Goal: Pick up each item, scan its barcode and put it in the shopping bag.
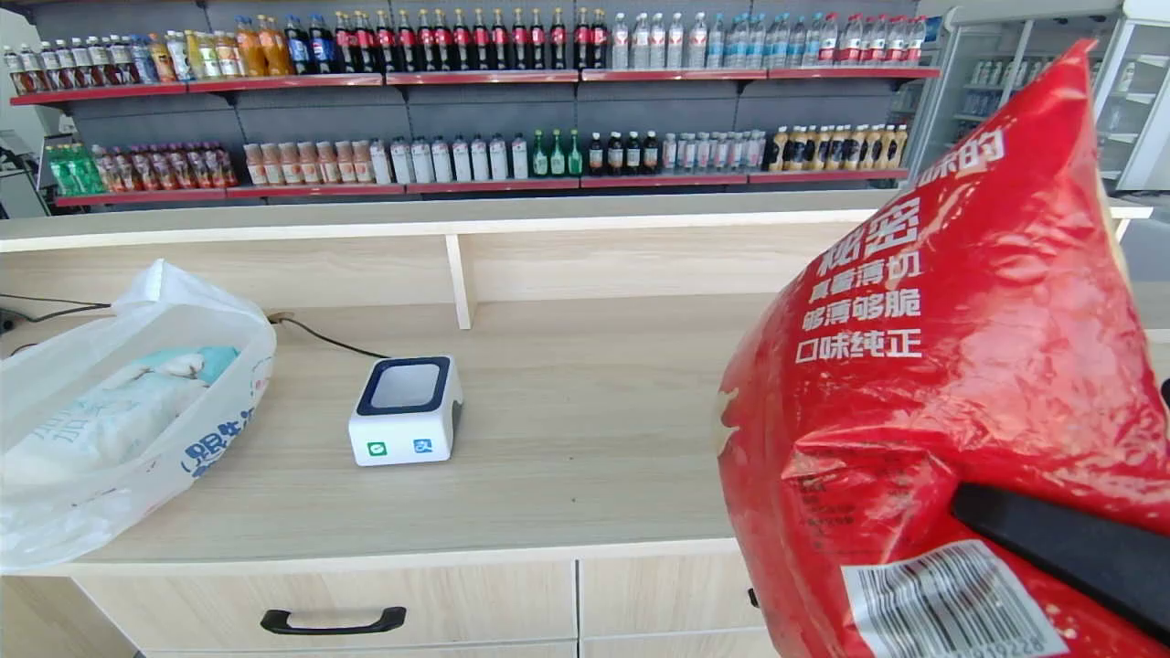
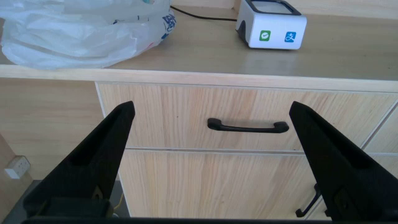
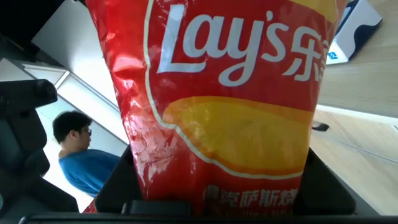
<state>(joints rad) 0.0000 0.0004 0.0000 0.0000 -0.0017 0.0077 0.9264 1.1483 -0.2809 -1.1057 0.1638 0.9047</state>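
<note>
Pale wood-grain counter (image 1: 585,475), boxy white scanner (image 1: 405,411); glossy red crisp packet (image 1: 941,366) tight in right pincer (image 3: 225,186); left pincer (image 2: 211,109) wide, empty.

The left gripper (image 2: 211,109) had two matte black fingers (image 2: 93,162), broad at the base and tapering to blunt tips. The right gripper's (image 3: 221,155) fingers (image 1: 1060,548) were likewise black and flat.

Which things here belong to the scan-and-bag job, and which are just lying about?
Job in hand: red crisp packet, scanner, shopping bag.
Lying about: shelf bottles, drawer handle, fridge.
</note>
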